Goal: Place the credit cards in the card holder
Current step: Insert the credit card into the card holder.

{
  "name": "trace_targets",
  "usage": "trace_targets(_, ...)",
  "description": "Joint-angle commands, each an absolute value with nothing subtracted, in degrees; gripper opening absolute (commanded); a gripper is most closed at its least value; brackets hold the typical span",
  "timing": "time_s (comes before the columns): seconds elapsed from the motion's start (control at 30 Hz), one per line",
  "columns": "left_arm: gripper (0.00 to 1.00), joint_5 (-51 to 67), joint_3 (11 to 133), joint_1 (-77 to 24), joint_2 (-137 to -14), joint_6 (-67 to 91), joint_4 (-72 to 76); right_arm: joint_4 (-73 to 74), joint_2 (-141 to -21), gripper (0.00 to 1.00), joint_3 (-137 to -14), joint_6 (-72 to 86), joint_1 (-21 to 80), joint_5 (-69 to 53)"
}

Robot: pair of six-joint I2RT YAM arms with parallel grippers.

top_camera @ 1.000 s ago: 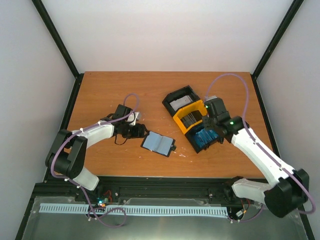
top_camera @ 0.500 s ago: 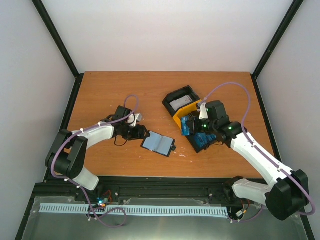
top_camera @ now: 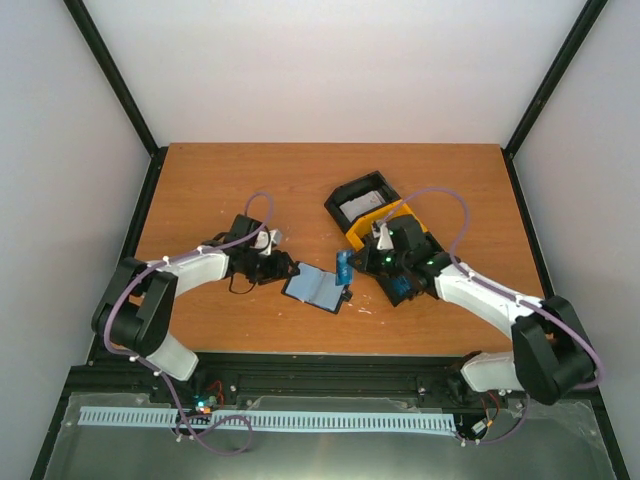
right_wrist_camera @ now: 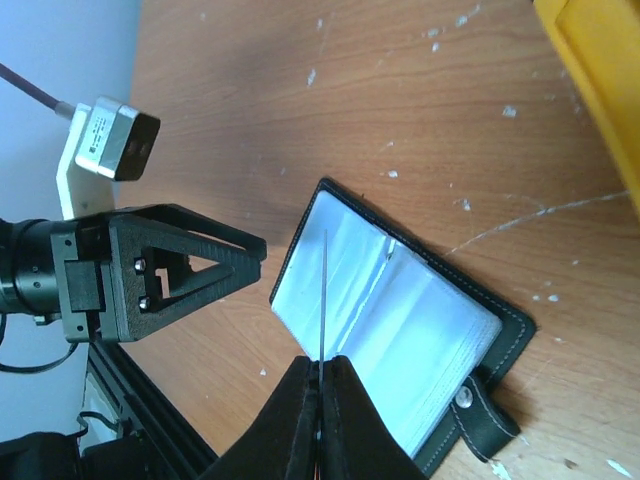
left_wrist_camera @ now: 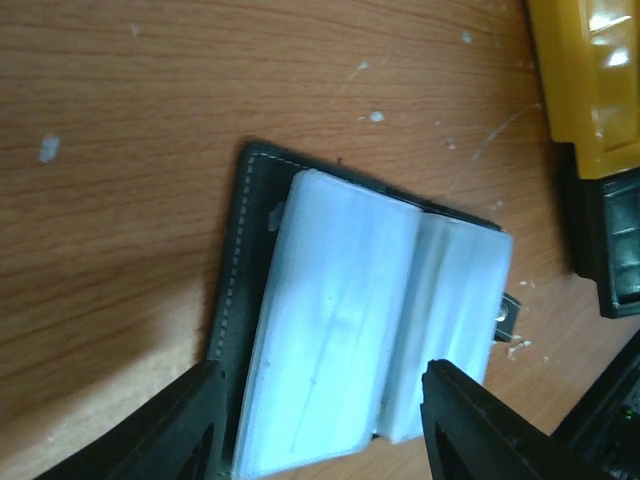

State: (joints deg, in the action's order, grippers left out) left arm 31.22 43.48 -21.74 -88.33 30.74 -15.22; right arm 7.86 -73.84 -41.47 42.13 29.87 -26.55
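Observation:
The card holder lies open on the table, black with pale clear pockets facing up and its clasp tab to one side. My right gripper is shut on one blue credit card. That card shows edge-on just above the holder's pockets. My left gripper is open, with a finger on each side of the holder's near end. More blue credit cards sit in the tray, mostly hidden by the right arm.
A black-and-yellow tray with three compartments stands right of the holder, with pale cards in its far compartment. The left gripper's black frame sits close beside the holder. A cable loops over the left arm.
My right arm lifted a blue card out of the tray and swung left to just above the open holder. My left gripper edged toward the holder and its jaws narrowed a little.

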Motion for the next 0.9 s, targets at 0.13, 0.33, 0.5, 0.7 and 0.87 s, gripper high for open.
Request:
trace_targets(0.13,0.44,28.32,42.81,-21.45,-92.56,33.26,-12.28,-0.01,-82.58,0.03,-41.25,53.85,37.95,-17.38)
trace_targets(0.33,0.26,31.67,39.77,-21.60,-92.55,32.97,-10.27,-7.33,-86.40,0.03,-38.68,58.23,40.66,-15.91)
trace_targets(0.5,0.17,35.33,37.77,-22.08,-91.60,32.64,-9.77,-10.22,-87.73,0.03,-36.67,59.46,40.78,-15.14)
trace_targets(0.7,0.12,37.11,35.72,-23.92,-89.41,33.77,-9.60,-11.14,-88.40,0.03,-35.95,58.60,40.83,-14.37)
trace_targets(0.87,0.12,36.12,34.86,-25.54,-88.73,35.03,-8.05,-14.27,-90.43,0.03,-35.75,58.78,40.78,-18.32)
